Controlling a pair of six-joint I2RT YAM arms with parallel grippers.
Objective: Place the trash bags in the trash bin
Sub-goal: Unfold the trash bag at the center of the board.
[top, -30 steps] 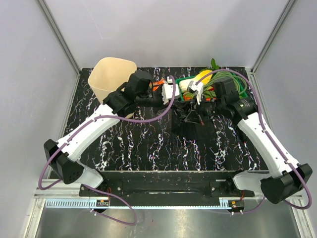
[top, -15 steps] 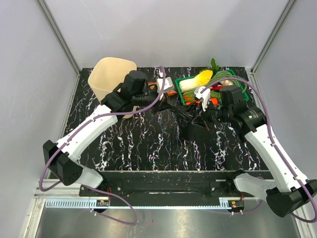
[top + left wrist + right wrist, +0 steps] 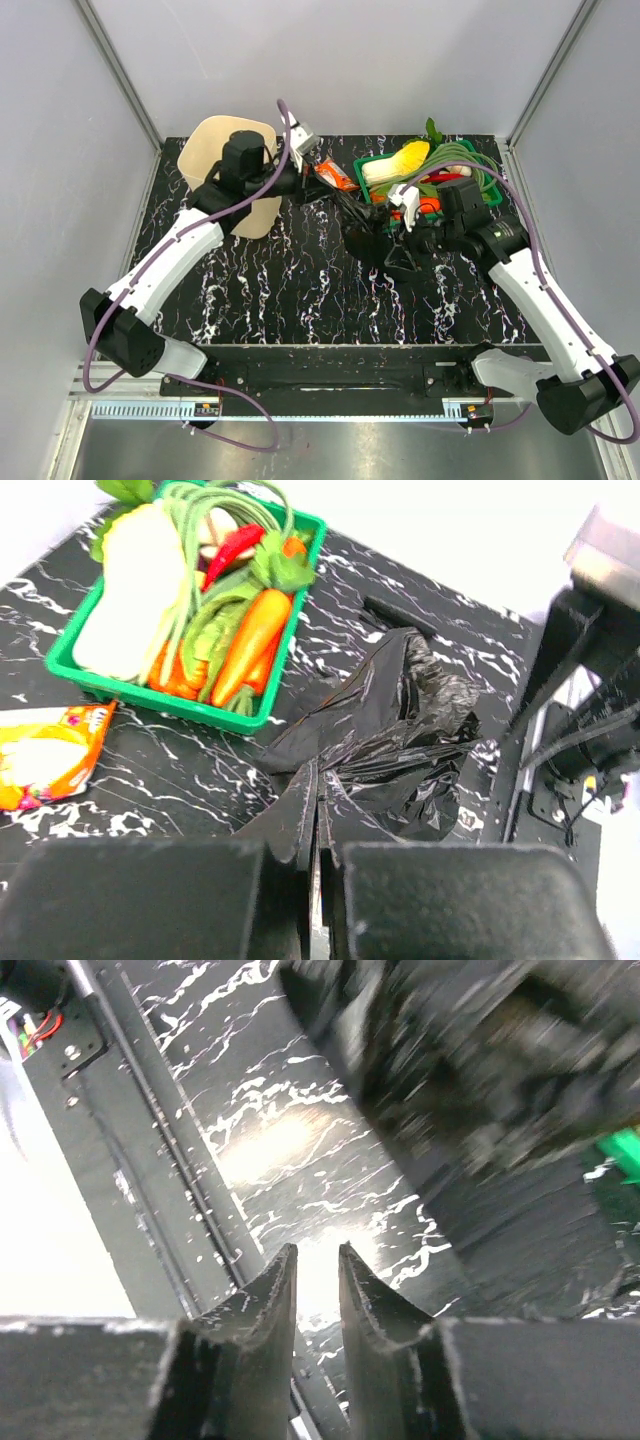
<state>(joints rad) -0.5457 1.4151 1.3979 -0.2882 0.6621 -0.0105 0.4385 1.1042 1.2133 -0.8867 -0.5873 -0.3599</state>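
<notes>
Left pincer pressed together on a drawn-out edge of the trash bag, with the rest of the bag crumpled on the table at centre frame, just beside the green tray. Right pincer slightly parted, gripping nothing, with the bag blurred at upper right. Trash bin at upper left of the top view, apart from the bag.

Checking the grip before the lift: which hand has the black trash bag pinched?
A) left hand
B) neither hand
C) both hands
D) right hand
A: the left wrist view shows the left hand closed on a fold of the trash bag, while the right hand stands slightly open with nothing in it.
</notes>
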